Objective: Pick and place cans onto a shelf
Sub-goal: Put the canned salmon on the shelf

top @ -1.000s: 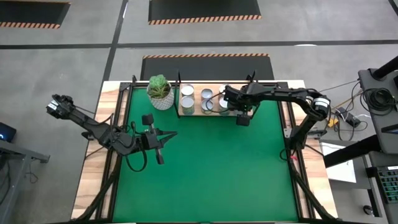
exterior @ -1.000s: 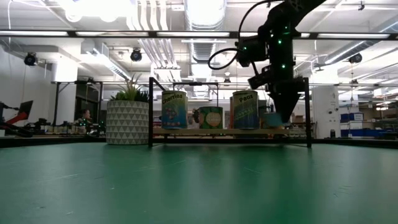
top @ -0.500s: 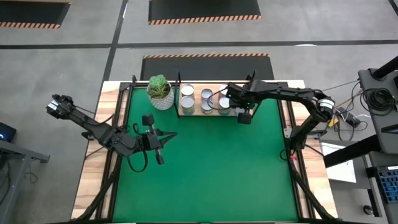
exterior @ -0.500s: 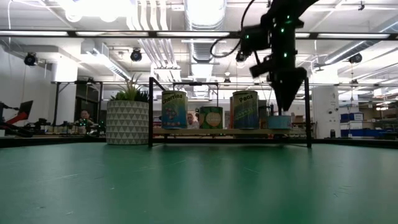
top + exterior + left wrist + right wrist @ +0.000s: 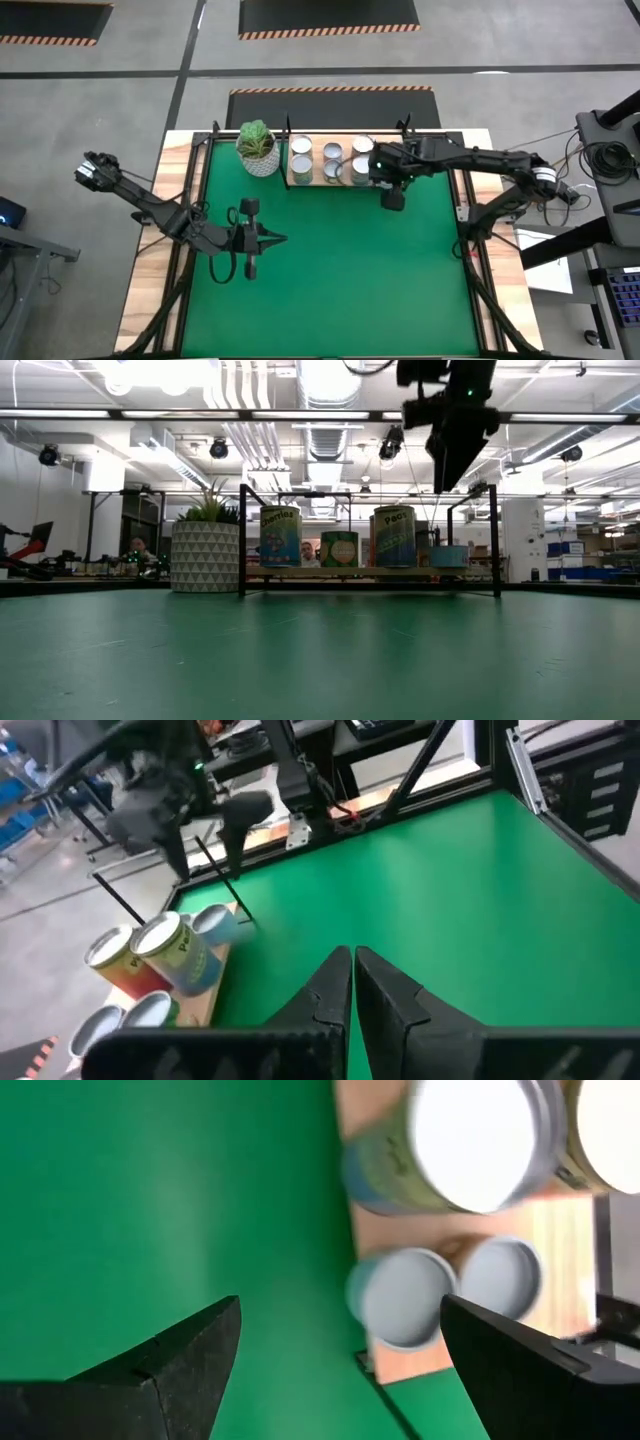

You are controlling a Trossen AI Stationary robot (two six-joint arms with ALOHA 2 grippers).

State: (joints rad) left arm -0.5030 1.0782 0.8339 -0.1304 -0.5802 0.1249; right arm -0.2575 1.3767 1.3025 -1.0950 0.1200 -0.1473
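Note:
The shelf (image 5: 345, 182) is a wooden board with black posts at the far edge of the green mat. Several cans (image 5: 331, 152) stand on it; in the low view I see tall cans (image 5: 281, 536) (image 5: 395, 536), a green one (image 5: 339, 548) and a short blue one (image 5: 449, 556) at the right end. My right gripper (image 5: 446, 482) hangs open and empty above the shelf's right end, fingers pointing down; its wrist view shows the short cans (image 5: 405, 1295) below. My left gripper (image 5: 277, 239) is shut and empty over the mat's left half.
A white pot with a green plant (image 5: 257, 147) stands just left of the shelf. The green mat (image 5: 340, 270) lies open in front of the shelf and between the arms. Black frame rails (image 5: 465, 200) run along the table's sides.
My right gripper has gone up from the short blue can at the shelf's right end and now hangs well above it; the can stays standing on the board. My left gripper has shifted a little toward the table's near edge.

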